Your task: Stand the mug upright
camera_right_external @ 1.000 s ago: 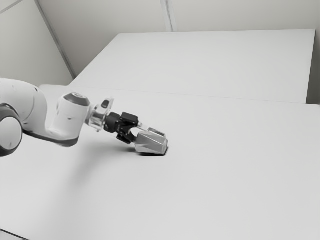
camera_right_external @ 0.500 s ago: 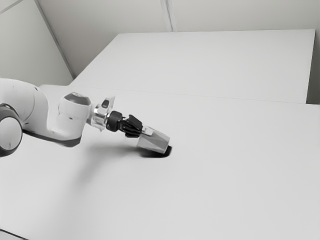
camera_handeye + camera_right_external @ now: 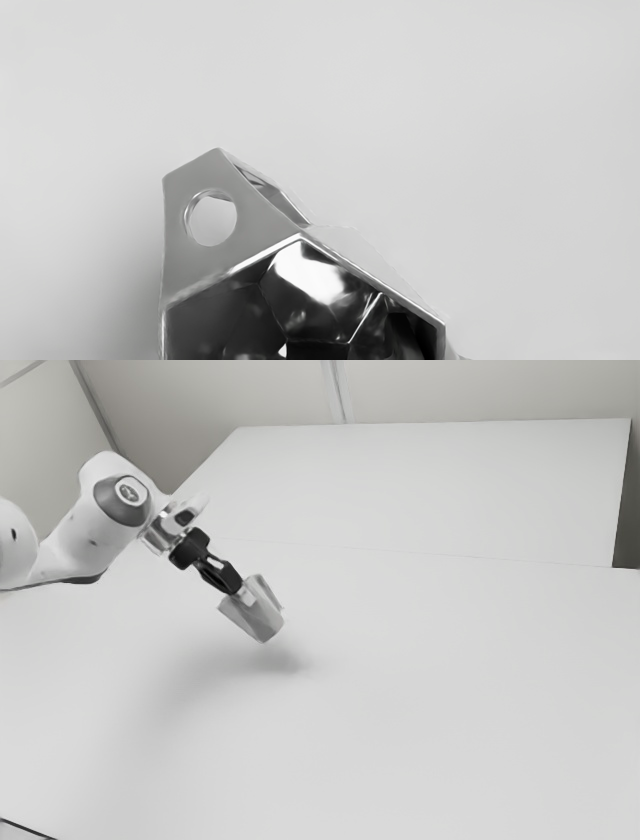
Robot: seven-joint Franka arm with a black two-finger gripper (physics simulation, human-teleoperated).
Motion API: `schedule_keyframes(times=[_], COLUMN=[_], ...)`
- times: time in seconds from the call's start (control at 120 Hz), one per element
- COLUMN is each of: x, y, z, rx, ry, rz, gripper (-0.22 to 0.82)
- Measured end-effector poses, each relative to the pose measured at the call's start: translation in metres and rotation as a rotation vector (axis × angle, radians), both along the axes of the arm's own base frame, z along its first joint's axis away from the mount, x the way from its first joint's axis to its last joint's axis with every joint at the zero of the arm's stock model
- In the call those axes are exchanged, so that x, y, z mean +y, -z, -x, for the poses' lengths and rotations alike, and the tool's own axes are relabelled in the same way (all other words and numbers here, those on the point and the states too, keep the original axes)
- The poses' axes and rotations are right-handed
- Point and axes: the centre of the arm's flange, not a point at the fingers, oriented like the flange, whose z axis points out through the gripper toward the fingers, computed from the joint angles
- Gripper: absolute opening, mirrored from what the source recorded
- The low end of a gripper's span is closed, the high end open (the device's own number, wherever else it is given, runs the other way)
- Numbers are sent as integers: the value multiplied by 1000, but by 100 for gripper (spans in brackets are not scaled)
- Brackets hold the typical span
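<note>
**Tilted Mug (image 3: 255, 620) Hangs Above White Table (image 3: 430, 710) in Grasp of Black Gripper (image 3: 240, 593)**

Exterior view: The white arm (image 3: 95, 525) reaches in from the exterior view's left and slopes down to the black gripper, whose jaws are clenched on the side of the gray, faceted mug, close to its mouth. The mug is held aslant in the air, its mouth end toward the gripper and its base pointing down and toward the exterior view's right. A soft shadow (image 3: 275, 660) falls across the white tabletop beneath it. Beyond the table's far edge stands a pale panel (image 3: 430, 490).

Wrist view: The mug's mouth opens toward the hand, baring a dark, mirror-like interior (image 3: 230, 310) of angular facets with a bright reflection. A shiny, angled rim (image 3: 300, 236) frames the opening. From the mug's side juts a flat-faced handle (image 3: 175, 225) pierced by a round hole, through which pale gray is seen. Whether a dark shape (image 3: 402, 330) inside the mug is a finger or a reflection cannot be told.
</note>
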Motion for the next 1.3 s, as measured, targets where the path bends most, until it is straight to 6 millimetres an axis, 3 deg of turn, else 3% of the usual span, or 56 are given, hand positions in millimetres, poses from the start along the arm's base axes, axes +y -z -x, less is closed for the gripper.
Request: schedule_keyframes(times=[0.083, 0.183, 0.308, 0.55, 0.842, 0.933, 1.075, 1.3], x=[4, -3, -6, -9, -8, -9, -12, -12], y=[-18, -17, -5, 46, 72, 75, 69, 17], z=[-3, -6, -3, 14, 12, 12, 14, 19], rx=[5, 15, 32, 94, 137, 147, 149, 98], ry=[24, 15, -39, -179, -324, -355, -404, -471], rz=[-196, -347, -461, -526, -530, -528, -515, -497], gripper=[-18, -18, -18, -18, -14, -4, 25, 48])
